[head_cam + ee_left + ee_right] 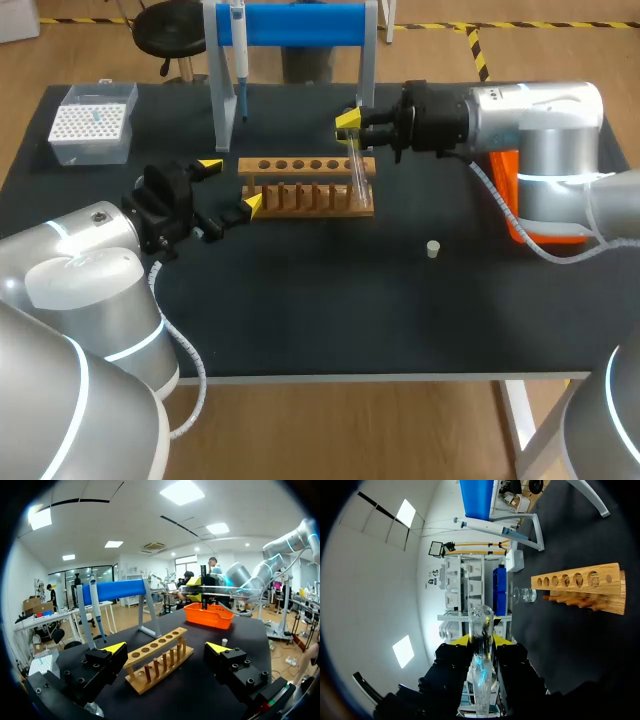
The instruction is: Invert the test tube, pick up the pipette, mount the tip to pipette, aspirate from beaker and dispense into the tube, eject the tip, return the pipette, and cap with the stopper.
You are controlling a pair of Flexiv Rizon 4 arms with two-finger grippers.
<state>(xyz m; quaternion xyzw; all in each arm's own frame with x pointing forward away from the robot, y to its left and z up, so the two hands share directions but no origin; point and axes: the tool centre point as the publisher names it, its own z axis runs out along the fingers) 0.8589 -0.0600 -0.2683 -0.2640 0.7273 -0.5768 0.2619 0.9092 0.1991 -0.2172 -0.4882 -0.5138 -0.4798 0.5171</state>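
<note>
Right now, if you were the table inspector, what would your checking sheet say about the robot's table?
Surface: black table, no spill seen.
Job's things: test tube held over one end of the wooden rack; beaker past the rack's other end; pipette hanging on the blue-barred stand; tip box at the far left corner; stopper alone on the table.
Clutter: orange basket, partly hidden by the right arm.
Grippers: left gripper open beside the rack; right gripper shut on the test tube.
Cables: a grey cable loops off each arm.
Surroundings: nothing seen reaching over the table.
</note>
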